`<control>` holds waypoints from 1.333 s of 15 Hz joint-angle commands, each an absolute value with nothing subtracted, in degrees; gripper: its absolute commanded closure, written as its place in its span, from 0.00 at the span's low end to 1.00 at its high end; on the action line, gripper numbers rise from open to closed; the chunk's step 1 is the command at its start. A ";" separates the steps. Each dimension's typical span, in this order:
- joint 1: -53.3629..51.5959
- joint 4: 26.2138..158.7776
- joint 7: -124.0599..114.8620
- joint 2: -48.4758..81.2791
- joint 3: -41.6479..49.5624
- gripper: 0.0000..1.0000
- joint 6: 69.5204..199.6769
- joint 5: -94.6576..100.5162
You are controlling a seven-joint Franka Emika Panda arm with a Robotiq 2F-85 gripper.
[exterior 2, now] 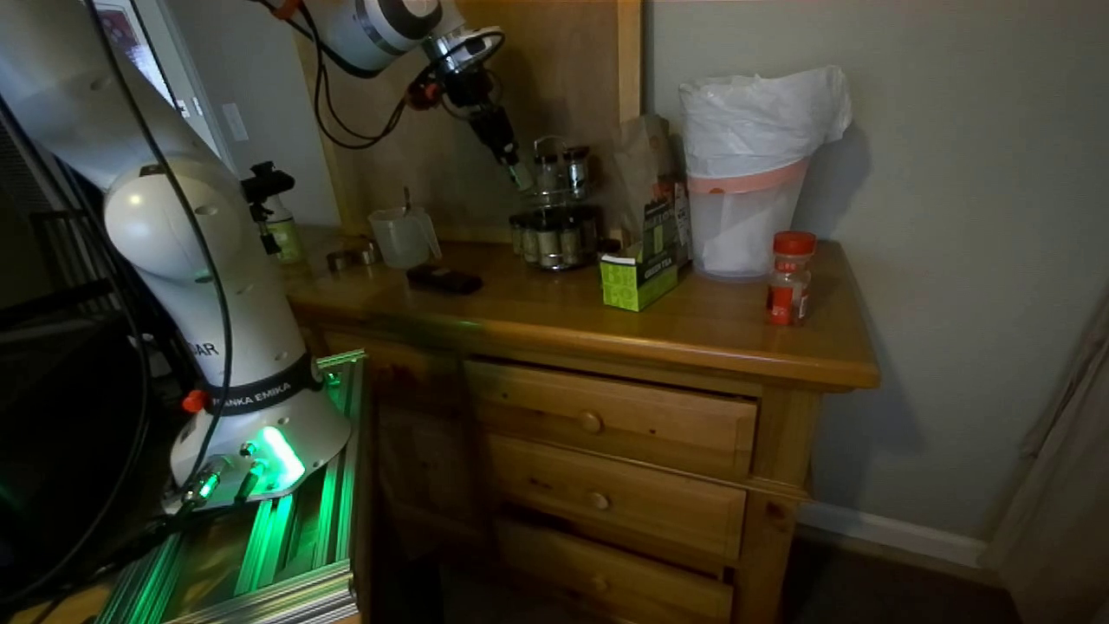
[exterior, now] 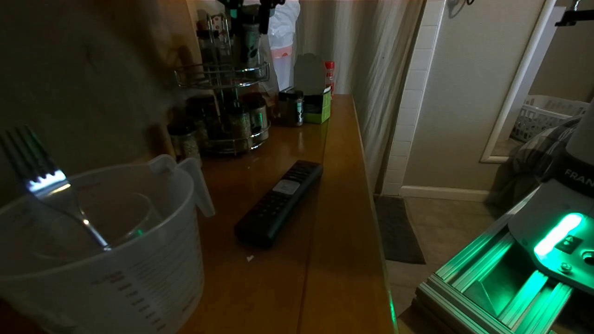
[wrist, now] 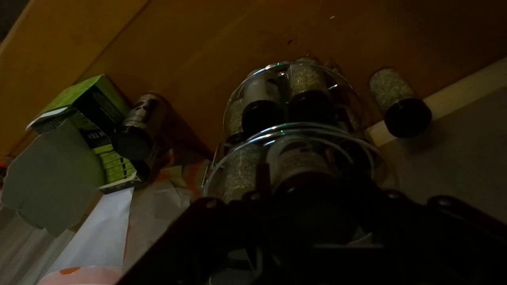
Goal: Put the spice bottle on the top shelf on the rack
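Observation:
The spice bottle (exterior: 251, 46) is a small dark-lidded jar with a pale label. My gripper (exterior: 249, 28) is shut around its lid end; the right finger is lost in darkness in the wrist view. The bottle also shows in an exterior view (exterior 2: 521, 177), tilted along with the gripper (exterior 2: 509, 158), and in the wrist view (wrist: 299, 158). Its base is at the edge of the top shelf (exterior: 222, 84) of the rack (exterior: 229, 150); I cannot tell whether it rests there. The top shelf's wire rim (wrist: 285, 127) crosses the bottle in the wrist view. Other jars stand on both tiers.
A loose jar (wrist: 138, 126) stands by the green tea box (exterior 2: 637, 279). Another jar (wrist: 396, 99) is by the wall. A black remote (exterior: 280, 202), a measuring jug (exterior: 139, 287) with a fork, a white-lined bin (exterior 2: 745, 217) and a red-topped bottle (exterior 2: 789, 282) share the dresser.

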State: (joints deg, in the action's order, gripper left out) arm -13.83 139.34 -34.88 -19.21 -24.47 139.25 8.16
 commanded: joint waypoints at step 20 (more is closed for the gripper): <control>-17.72 130.55 -29.00 -23.91 -26.24 0.00 116.29 5.87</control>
